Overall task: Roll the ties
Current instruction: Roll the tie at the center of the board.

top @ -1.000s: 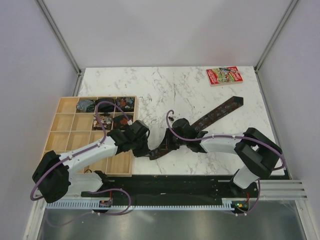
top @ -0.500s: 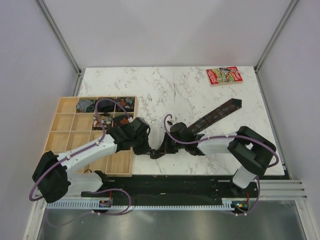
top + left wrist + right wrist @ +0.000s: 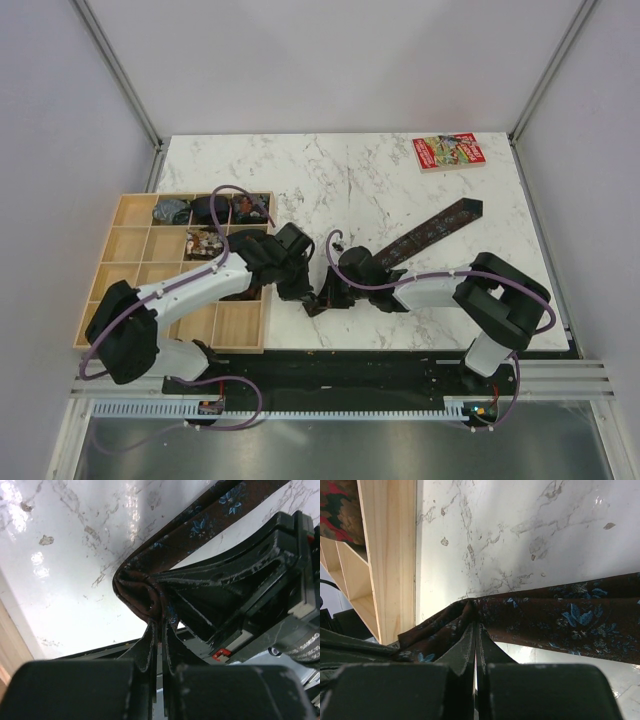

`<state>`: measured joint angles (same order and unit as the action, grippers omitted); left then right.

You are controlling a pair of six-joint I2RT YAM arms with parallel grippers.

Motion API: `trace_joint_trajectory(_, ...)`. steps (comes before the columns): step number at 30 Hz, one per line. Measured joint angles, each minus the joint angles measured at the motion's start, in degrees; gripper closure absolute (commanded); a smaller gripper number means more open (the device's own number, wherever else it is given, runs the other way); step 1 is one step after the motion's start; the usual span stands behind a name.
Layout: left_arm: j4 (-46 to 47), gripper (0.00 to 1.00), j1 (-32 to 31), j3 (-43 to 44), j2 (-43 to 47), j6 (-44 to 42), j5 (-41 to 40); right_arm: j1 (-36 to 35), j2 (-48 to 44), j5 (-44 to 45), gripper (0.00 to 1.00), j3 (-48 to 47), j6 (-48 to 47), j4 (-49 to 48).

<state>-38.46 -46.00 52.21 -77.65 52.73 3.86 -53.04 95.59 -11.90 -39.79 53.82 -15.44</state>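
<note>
Now the left gripper point(image 3: 158, 624) has swung in against the right gripper point(image 3: 476, 630), both clamped on the tie point(image 3: 430, 230) at its near end (doubled into a first fold) by the table's point(image 3: 300, 170) front edge; its tail slid inward; rolling barely begun.

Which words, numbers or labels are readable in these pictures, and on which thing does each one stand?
No text can be read in any view.
The booklet: printed cover, too small to read.
The pale marking at the right edge of the left wrist view: blurred, unreadable.
The tie: flower pattern only, no letters.
</note>
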Motion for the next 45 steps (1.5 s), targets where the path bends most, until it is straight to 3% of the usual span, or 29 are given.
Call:
trace_joint_trajectory(20, -0.7, 0.98, 0.7, 8.4, -15.3, -4.7, 3.3, 0.2, -0.4, 2.1, 1.00, 0.0, -1.6, 5.9)
trace_joint_trajectory(26, -0.7, 0.92, 1.0, 9.8, -17.8, -5.2, 3.8, 0.6, -3.9, 3.4, 0.98, 0.3, -3.4, 10.8)
trace_joint_trajectory(27, -0.7, 0.90, 1.0, 10.0, -18.1, -5.3, 3.8, 0.6, -5.2, 3.6, 0.98, 0.6, -3.8, 11.8)
trace_joint_trajectory(31, -0.5, 0.64, 1.0, 10.6, -18.4, -5.7, 3.8, 0.7, -10.5, 4.5, 0.98, 1.4, -4.9, 15.0)
trace_joint_trajectory(33, -0.4, 0.57, 1.0, 11.1, -18.4, -5.9, 3.8, 0.7, -13.3, 4.8, 0.97, 1.7, -5.7, 16.4)
trace_joint_trajectory(45, -0.1, 0.45, 1.0, 12.9, -18.3, -5.9, 3.7, 0.7, -19.7, 3.9, 0.96, 0.2, -8.7, 19.9)
